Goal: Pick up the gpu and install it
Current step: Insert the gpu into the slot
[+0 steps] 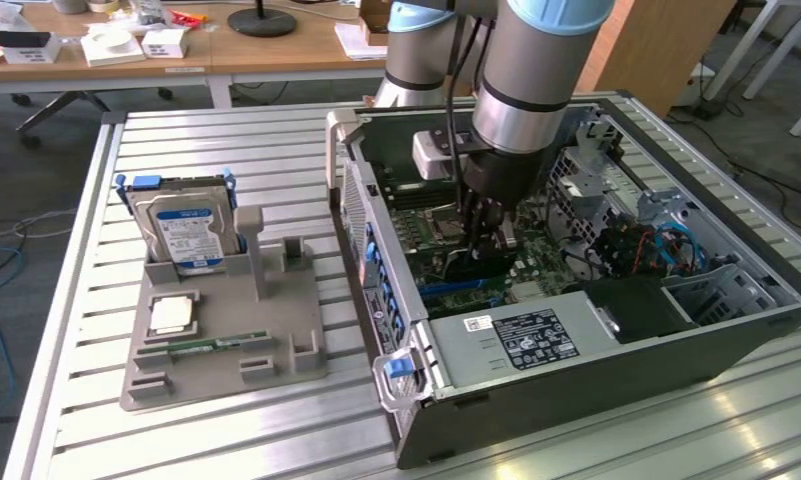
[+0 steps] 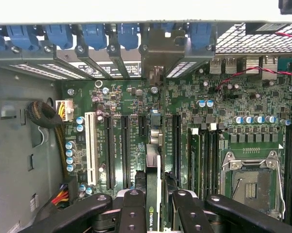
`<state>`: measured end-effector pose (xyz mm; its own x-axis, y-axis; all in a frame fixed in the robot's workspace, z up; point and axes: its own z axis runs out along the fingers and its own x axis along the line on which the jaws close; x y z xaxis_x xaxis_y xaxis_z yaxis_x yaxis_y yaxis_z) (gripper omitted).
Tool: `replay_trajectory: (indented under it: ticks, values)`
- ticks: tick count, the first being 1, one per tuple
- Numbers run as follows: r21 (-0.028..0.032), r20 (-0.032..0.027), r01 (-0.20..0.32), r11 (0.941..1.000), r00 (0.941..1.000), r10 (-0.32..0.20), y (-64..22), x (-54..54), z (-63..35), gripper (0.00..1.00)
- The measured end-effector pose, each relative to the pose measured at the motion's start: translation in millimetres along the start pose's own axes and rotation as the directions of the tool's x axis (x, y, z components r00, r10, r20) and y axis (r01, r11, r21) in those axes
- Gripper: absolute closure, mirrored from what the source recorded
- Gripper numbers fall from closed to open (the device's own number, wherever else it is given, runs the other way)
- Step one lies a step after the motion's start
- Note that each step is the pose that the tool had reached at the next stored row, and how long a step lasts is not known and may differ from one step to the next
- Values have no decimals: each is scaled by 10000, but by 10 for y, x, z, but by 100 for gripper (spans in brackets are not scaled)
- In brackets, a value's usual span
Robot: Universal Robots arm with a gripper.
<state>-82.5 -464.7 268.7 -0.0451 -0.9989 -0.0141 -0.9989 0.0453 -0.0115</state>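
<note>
My gripper (image 1: 486, 238) reaches down into the open computer case (image 1: 373, 250) and is shut on the gpu (image 1: 475, 264), a dark card held upright over the motherboard. In the wrist view the gpu (image 2: 158, 150) runs edge-on between my two black fingers (image 2: 134, 206). A green strip with a logo shows along its near edge. Its silver bracket (image 2: 163, 46) stands at the case's rear slot openings, between the blue latches. The card lies along the black expansion slots of the green motherboard (image 2: 218, 121). Whether it is seated in a slot I cannot tell.
Outside the case, at the exterior view's left, a grey holder (image 1: 287, 360) carries a silver hard drive (image 1: 187, 228), a CPU (image 1: 173, 315) and a RAM stick (image 1: 220, 345). Inside are the power supply (image 1: 534, 338), drive cages (image 1: 720, 290), cables (image 2: 46, 116) and the empty CPU socket (image 2: 250, 182).
</note>
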Motion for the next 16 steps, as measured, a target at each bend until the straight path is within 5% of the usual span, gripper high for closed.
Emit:
replay_trajectory:
  ticks: [16]
  values:
    - [106, 5, 2, 9999, 10000, -2, 32, 2, 14, 75]
